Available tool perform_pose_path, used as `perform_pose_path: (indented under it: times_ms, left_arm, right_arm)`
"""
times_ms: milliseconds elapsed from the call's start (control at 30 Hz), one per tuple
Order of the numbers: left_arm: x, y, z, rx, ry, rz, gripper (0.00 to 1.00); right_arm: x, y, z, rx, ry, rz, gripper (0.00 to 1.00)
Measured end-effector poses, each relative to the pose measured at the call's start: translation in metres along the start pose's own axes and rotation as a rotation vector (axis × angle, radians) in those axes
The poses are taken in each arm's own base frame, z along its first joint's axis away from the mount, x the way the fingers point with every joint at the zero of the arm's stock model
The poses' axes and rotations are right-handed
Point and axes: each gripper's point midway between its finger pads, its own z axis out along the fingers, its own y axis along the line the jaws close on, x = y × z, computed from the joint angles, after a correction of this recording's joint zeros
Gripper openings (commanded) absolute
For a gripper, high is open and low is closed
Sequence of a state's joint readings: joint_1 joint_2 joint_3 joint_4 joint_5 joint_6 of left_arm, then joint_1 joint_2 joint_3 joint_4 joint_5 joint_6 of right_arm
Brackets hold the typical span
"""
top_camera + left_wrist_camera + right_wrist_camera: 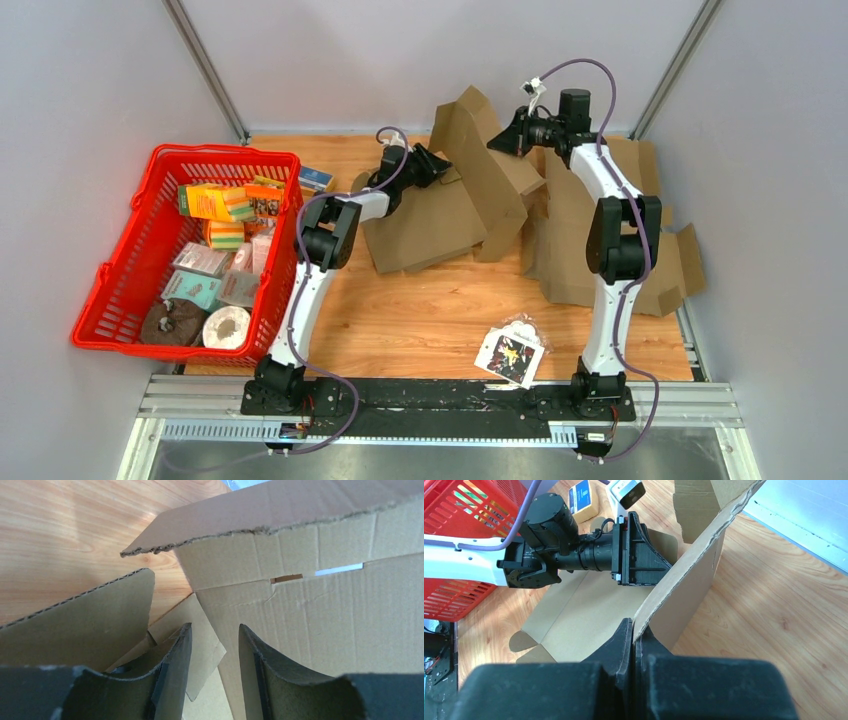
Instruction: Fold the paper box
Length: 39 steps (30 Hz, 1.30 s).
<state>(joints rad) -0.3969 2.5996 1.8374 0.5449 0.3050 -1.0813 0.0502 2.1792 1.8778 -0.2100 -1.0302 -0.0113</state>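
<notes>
**Item:** paper box [440, 225], brown corrugated card, part erected.

**Location:** It is spread on the bench [420, 320] directly ahead of and below the left jaws. One tall flap [691, 575] is stood up, and its ragged top edge is taken in the right jaws.

**Left jaws:** They are held part open and nothing is gripped. A creased panel [320, 625] is seen beyond the gap between the fingers [175, 675], and a lower flap lies to their left.

**Right jaws:** They are closed tight, with the flap's edge pinched between the fingertips. The left jaws are seen just beyond the far face of that flap.

**Handling (judged):**
- The card is taken to be light and stiff across its flutes.
- It is expected to hinge cleanly only along the scored creases.
- Its surface is matt, so little slip is expected.
- The edges are easily crushed or torn if they are pinched hard or pulled sideways.

**Hold (judged):** A flap is best taken at its free edge, well clear of the crease, while the neighbouring panel is braced flat.

**Also present:** flat card sheets [570, 260] and a red basket [120, 300].
</notes>
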Motion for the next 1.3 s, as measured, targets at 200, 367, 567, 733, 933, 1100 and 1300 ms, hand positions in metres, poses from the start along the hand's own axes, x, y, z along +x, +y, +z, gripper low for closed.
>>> perform_pose_path:
  times_ms: [200, 367, 567, 733, 933, 1100, 1300]
  left_arm:
    - [-0.001, 0.002, 0.002, -0.066, 0.028, -0.054, 0.47]
    - [-0.001, -0.002, -0.018, -0.111, 0.053, 0.071, 0.49]
    - [-0.014, -0.062, -0.101, -0.124, 0.081, 0.357, 0.52]
    - [-0.066, -0.164, -0.169, -0.044, -0.037, 0.633, 0.61]
    - [-0.114, -0.227, -0.198, -0.016, -0.124, 0.878, 0.68]
    - [-0.129, -0.214, -0.174, -0.02, -0.04, 0.985, 0.69]
    - [-0.119, -0.155, -0.147, 0.0, 0.143, 0.967, 0.68]
  right_arm:
    - [0.001, 0.001, 0.002, 0.027, 0.018, -0.017, 0.0]
    - [0.0, 0.007, 0.007, 0.068, 0.054, -0.042, 0.02]
    - [0.001, 0.025, 0.021, 0.145, 0.128, -0.19, 0.01]
    - [0.005, 0.047, 0.032, 0.144, 0.2, -0.374, 0.0]
    - [0.01, 0.063, 0.035, 0.088, 0.25, -0.47, 0.0]
    - [0.013, 0.076, 0.032, 0.025, 0.258, -0.492, 0.0]
    - [0.018, 0.091, 0.029, -0.049, 0.273, -0.498, 0.0]
